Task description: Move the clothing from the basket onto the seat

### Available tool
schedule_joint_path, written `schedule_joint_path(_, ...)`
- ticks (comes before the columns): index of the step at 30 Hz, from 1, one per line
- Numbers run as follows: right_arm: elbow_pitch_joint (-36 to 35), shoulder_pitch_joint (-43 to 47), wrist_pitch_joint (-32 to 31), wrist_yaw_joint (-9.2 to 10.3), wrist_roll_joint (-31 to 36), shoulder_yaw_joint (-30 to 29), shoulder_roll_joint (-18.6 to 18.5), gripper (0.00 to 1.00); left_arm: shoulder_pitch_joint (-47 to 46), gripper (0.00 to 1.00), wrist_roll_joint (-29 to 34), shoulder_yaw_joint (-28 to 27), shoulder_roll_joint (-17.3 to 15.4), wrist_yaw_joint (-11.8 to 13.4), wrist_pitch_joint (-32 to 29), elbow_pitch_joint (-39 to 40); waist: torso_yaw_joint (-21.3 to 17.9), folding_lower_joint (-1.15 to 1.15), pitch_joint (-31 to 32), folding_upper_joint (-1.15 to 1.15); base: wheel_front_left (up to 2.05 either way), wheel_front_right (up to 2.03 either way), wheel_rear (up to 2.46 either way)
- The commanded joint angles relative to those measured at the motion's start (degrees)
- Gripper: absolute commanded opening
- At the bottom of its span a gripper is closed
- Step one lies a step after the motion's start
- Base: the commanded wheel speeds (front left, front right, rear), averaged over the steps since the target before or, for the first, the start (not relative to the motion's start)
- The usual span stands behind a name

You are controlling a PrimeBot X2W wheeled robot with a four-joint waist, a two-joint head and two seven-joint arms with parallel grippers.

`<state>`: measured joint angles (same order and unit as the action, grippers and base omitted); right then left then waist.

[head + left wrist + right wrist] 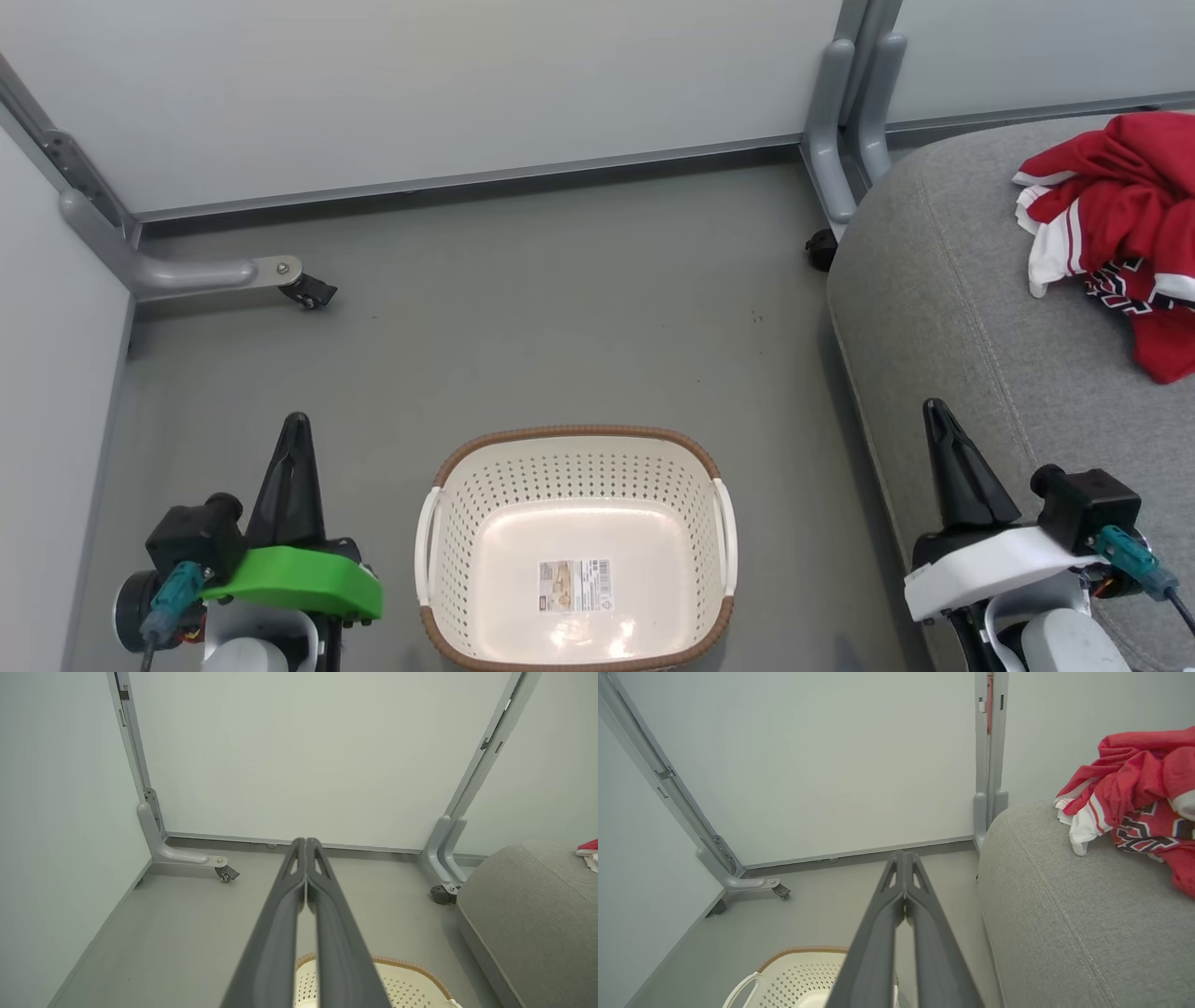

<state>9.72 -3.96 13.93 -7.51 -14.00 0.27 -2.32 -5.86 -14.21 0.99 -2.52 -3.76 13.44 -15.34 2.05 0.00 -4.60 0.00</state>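
Observation:
The clothing (1125,215), red fabric with white trim and dark lettering, lies bunched on the grey seat (943,280) at the far right; it shows too in the right wrist view (1139,793). The cream basket (576,546) with a brown rim stands on the floor at bottom centre, with just a label on its bottom. My left gripper (297,422) is shut with nothing in it, left of the basket, fingers pressed together (305,842). Over the seat's left edge my right gripper (934,408) is likewise shut and holds nothing (903,854).
Pale partition walls close the space at the back and left. Grey support feet with castors stand on the floor at the back left (303,291) and by the seat's far corner (822,250). Bare grey floor (560,308) stretches beyond the basket.

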Motion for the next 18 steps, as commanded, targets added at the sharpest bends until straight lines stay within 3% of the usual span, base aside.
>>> schedule_joint_path(1, -0.6, -0.6, -0.5, 0.00, -3.1, -0.2, -0.4, 0.00, -0.8, 0.00, -2.8, -0.6, -0.2, -0.3, -0.6, 0.8, 0.0, 0.00, 0.1, 0.00, 0.00, 0.00, 0.00)
schedule_joint_path(18, 0.4, -1.1, -4.4, 0.01, -20.7, -0.9, -1.1, 0.00, -0.5, 0.00, -19.8, -2.0, -0.2, -1.1, -4.8, 1.2, -0.3, 0.00, 0.7, 0.00, 0.00, 0.00, 0.00)
